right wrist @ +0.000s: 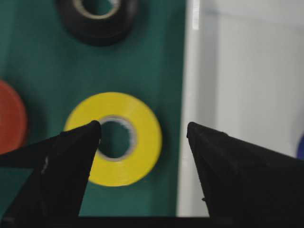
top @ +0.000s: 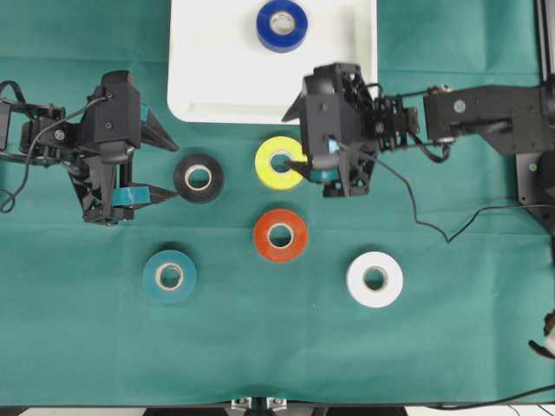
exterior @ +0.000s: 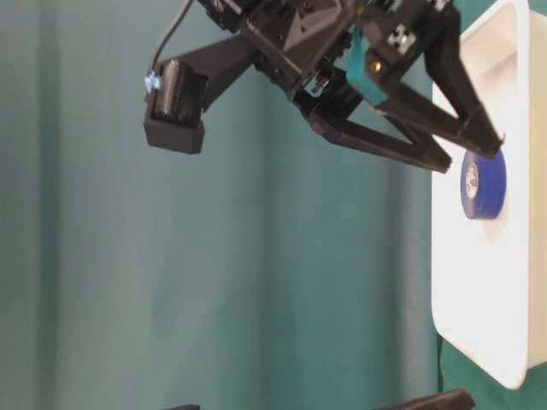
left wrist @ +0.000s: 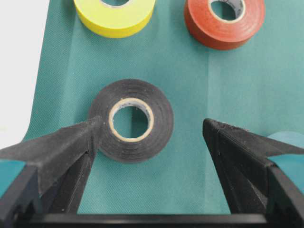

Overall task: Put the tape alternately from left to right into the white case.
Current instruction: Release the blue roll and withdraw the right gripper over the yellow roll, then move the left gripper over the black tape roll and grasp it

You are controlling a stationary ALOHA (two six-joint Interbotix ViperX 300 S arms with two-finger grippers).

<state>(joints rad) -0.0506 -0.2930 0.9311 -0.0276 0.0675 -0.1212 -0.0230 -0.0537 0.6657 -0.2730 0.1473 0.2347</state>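
- Setting: a robotics lab test bench, not a home or shop.
- Work surface: a table covered edge to edge with a green cloth [top: 87, 347], plain and unmarked.
- Equipment: two black robot arms, one mounted at each side, the left gripper [top: 169, 165] and right gripper [top: 290, 139] both carrying wrist cameras and exposed cabling [top: 434, 227].
- Fixtures: a black metal frame post [top: 529, 186] at the right edge, bracket hardware [top: 257, 404] at the near edge.
- Test articles: coloured tape rolls laid out apart from one another, such as a white roll [top: 375, 279] and a teal roll [top: 169, 276], plus a white case [top: 208, 78].
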